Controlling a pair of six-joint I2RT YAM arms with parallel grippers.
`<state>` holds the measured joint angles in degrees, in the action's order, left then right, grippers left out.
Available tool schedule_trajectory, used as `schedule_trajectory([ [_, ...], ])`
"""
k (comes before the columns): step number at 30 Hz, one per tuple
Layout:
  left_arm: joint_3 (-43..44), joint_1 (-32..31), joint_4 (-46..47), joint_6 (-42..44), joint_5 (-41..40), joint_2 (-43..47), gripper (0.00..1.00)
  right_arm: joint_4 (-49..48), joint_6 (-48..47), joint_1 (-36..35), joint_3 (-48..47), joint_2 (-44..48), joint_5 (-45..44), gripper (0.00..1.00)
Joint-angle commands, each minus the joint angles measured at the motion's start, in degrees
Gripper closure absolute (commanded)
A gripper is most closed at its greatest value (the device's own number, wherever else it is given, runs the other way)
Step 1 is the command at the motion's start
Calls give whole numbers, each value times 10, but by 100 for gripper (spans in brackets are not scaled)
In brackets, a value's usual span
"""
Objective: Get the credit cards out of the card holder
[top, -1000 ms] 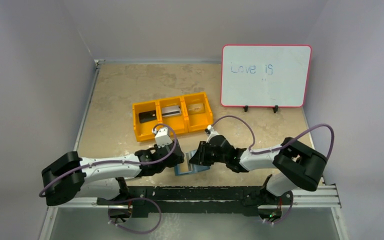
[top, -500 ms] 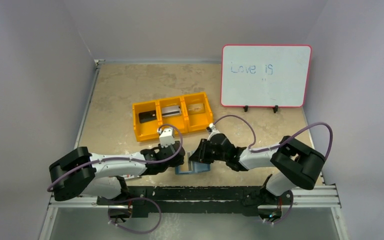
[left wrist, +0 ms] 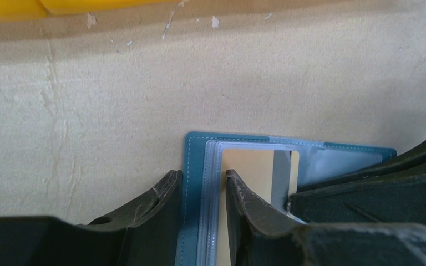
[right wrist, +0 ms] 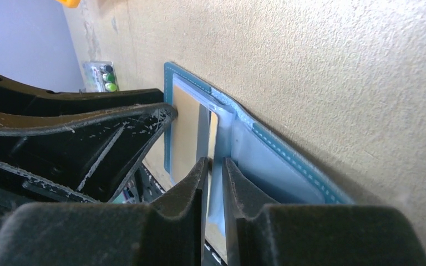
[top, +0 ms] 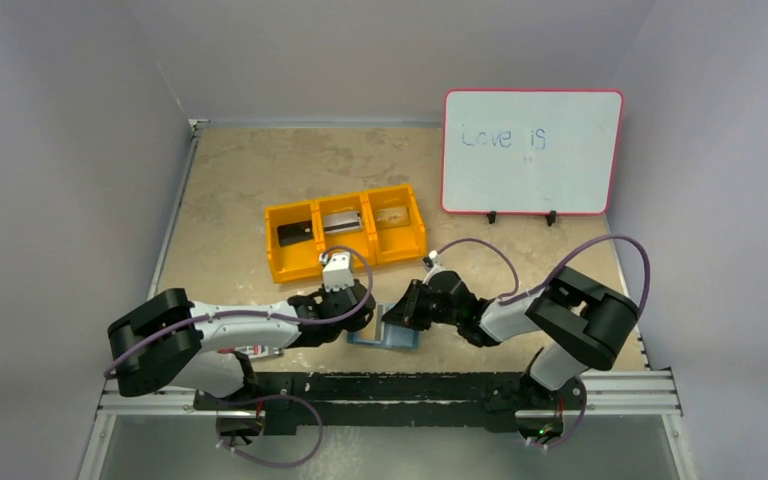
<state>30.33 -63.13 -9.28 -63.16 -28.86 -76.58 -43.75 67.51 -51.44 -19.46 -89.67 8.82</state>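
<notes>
The teal card holder (top: 384, 338) lies open on the table between my two grippers. In the left wrist view its teal edge (left wrist: 191, 166) and clear pockets show a tan credit card (left wrist: 249, 166) with a grey strip. My left gripper (top: 360, 320) points down, partly open; its fingertips (left wrist: 169, 183) straddle the holder's left edge (left wrist: 202, 180). My right gripper (top: 397, 316) is nearly shut (right wrist: 215, 163) on a thin card edge (right wrist: 211, 124) rising from the pale blue inside (right wrist: 266, 160).
An orange three-compartment bin (top: 270, 255) stands behind the grippers, holding a black card (top: 293, 232), a silver card (top: 341, 221) and a tan card (top: 392, 215). A whiteboard (top: 530, 150) stands at the back right. A marker pack (right wrist: 102, 77) lies near the left arm.
Both grippers have closed in on the holder and moved lower. The holder, partly raised a second ago, now lies flatter on the table.
</notes>
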Motion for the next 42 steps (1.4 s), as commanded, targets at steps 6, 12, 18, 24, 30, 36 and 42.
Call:
schedule_trajectory([
  [6,24,-21,-12,24,40,-42,80,-100,22,-5,7,-52,38,84],
  [12,23,-34,-16,12,29,-37,94,-33,31,-5,-10,-37,1,76],
  [18,27,-52,-5,-9,27,-25,93,96,6,-7,-61,-1,-67,79],
  [24,25,-67,-1,-21,0,24,61,163,-10,-14,-90,6,-91,77],
  [30,19,-67,-28,-31,-29,72,55,98,-12,-14,-57,15,-68,84],
  [36,34,-67,-61,-27,-40,71,55,110,-10,-14,-51,28,-74,79],
  [42,52,-67,-102,-31,-75,88,48,147,-21,-14,-41,74,-95,74],
])
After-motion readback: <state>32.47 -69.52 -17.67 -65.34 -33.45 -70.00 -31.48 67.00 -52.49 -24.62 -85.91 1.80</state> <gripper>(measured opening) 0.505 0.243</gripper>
